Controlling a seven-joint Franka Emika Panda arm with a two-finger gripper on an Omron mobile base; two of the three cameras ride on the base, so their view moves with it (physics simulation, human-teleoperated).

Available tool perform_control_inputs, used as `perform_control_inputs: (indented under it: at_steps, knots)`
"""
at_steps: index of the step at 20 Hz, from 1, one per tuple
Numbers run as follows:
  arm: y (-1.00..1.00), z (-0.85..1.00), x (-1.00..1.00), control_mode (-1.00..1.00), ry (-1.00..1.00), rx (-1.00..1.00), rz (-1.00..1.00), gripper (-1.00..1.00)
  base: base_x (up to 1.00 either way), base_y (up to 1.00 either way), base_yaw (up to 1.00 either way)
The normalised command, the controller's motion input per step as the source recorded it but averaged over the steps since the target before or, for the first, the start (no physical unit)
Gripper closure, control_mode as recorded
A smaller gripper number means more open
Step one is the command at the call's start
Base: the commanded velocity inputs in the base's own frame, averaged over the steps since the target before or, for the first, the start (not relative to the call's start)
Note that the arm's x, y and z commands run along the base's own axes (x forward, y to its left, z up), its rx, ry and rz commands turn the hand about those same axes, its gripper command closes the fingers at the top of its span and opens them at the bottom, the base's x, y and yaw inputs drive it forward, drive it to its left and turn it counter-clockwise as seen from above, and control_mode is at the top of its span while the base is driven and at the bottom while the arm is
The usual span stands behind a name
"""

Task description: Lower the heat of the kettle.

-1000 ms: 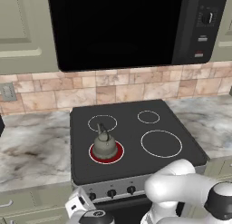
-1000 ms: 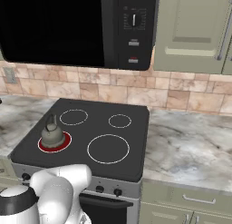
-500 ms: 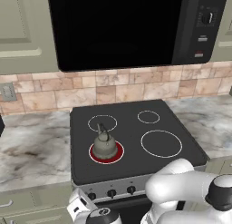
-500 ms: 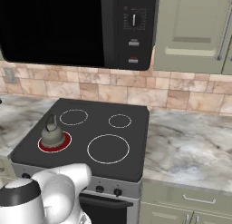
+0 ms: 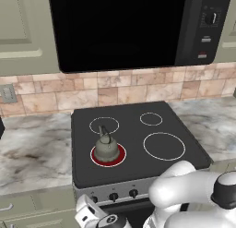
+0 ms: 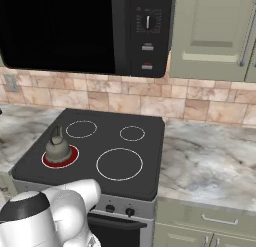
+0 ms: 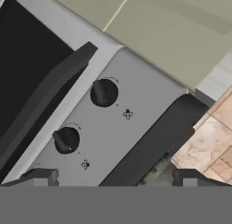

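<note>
Kettle [image 5: 106,147] sits unmoved on the glowing red burner [image 5: 119,157] at lower left of the stove, while the arm has shifted lower, claw [image 7: 113,180] open before two knobs [image 7: 103,92], neither yet gripped.

Black stove [image 5: 138,144] is the landmark. Marble tabletop [image 5: 32,153] on both sides of it, touching. Tile backsplash [image 5: 120,93] right behind. Black microwave [image 5: 138,28] above, w/ control panel on its right end. Pale green cabinets [image 6: 215,33] flank the microwave. Wall outlet [image 5: 7,93] on the backsplash, left of stove. Several dark knobs [image 7: 103,92] on stove's grey front panel, oven handle [image 7: 45,98] just beside them.
</note>
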Motion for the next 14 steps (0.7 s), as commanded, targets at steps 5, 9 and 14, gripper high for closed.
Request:
perform_control_inputs:
  at_steps: [5,9,14]
  knots:
    - [0.00,0.00,0.07,-1.00,0.00,0.00,0.04,-1.00,0.00,0.00,0.00]
    - [0.00,-0.06,0.08,-1.00,-0.02,0.00,0.05,-1.00,0.00,0.00,0.00]
    - [0.00,-0.10,0.03,-1.00,-0.06,-0.01,0.02,-1.00,0.00,0.00,0.00]
